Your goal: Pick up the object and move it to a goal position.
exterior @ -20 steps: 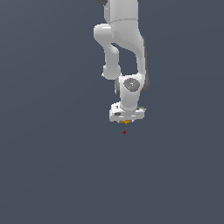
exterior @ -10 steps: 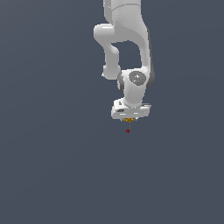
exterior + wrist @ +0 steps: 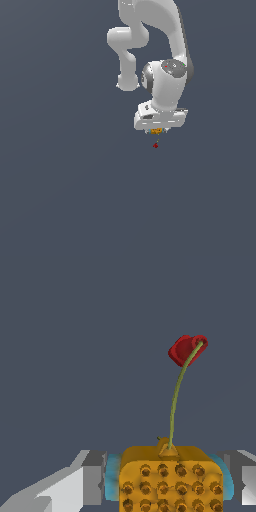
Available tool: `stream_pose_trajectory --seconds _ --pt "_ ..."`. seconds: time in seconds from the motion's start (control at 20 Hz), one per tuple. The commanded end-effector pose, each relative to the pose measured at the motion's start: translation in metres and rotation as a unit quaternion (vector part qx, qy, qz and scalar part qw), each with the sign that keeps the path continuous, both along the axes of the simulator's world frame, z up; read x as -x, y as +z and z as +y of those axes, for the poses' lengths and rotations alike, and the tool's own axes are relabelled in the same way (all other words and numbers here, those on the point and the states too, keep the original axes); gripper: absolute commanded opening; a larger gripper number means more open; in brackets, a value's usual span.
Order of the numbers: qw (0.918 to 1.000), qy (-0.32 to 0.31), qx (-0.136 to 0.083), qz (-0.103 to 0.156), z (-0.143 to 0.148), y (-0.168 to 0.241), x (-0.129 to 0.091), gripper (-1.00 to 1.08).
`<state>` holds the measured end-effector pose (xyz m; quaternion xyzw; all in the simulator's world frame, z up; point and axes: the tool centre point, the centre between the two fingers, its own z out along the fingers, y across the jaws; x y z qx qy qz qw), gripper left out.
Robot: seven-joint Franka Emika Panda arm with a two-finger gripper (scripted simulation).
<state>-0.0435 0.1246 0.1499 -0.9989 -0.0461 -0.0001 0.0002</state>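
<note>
Gripping: the tool (image 3: pixel 156 131) is clamped on the object (image 3: pixel 156 131), 1 finger (image 3: pixel 75 483) on each side of it.
Object: an orange-yellow block with rows of round studs (image 3: pixel 170 479), teal patches at its 2 sides, pressed between the fingers — it fills the gap in the wrist view.
Stem: a thin green stalk (image 3: pixel 175 401) rises from the block and ends in a small red piece (image 3: pixel 186 349).
Red piece in the exterior view: a speck (image 3: pixel 155 145) just below the tool.
Arm: white, bent, coming down from the top of the exterior view (image 3: pixel 165 60).
Surface: plain dark grey (image 3: pixel 60 190) — whether the block touches it, I cannot tell.
</note>
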Motion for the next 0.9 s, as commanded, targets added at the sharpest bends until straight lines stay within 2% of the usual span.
stream_pose_trajectory --seconds 0.0,0.4,0.85 --pt "1.0 0.0 0.0 0.0 0.007 0.022 -0.008 -1.0" --pt "1.0 0.0 0.0 0.0 0.021 0.067 -0.026 -1.0" --pt "1.0 -0.001 0.0 0.0 0.026 0.082 -0.033 -1.0"
